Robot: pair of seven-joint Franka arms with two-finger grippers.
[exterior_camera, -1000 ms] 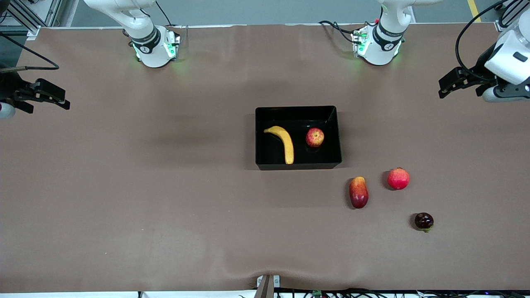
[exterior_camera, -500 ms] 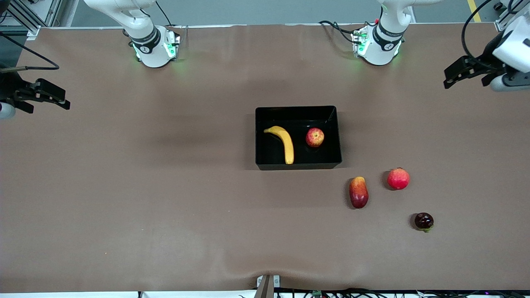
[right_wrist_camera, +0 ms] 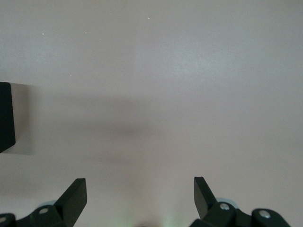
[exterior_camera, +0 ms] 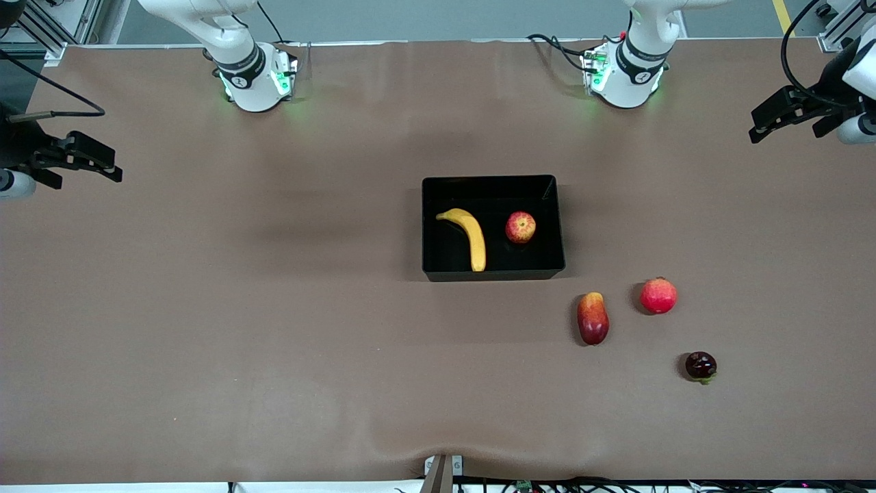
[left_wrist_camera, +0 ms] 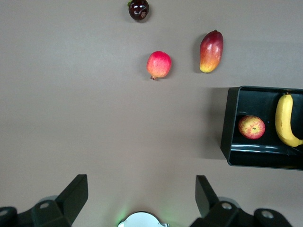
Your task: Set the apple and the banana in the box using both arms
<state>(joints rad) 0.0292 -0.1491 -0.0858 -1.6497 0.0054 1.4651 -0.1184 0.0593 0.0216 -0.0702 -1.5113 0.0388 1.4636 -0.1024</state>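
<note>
Black left gripper [exterior_camera: 770, 122], fingers spread.

Two white arms [exterior_camera: 236, 41] with dark grey joint bands, green-lit bases, black cables and black angular grippers.

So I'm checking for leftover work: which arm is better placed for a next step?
The left one. The apple and banana already lie in the box; left gripper and right gripper hang open, empty, at the table's ends.
</note>
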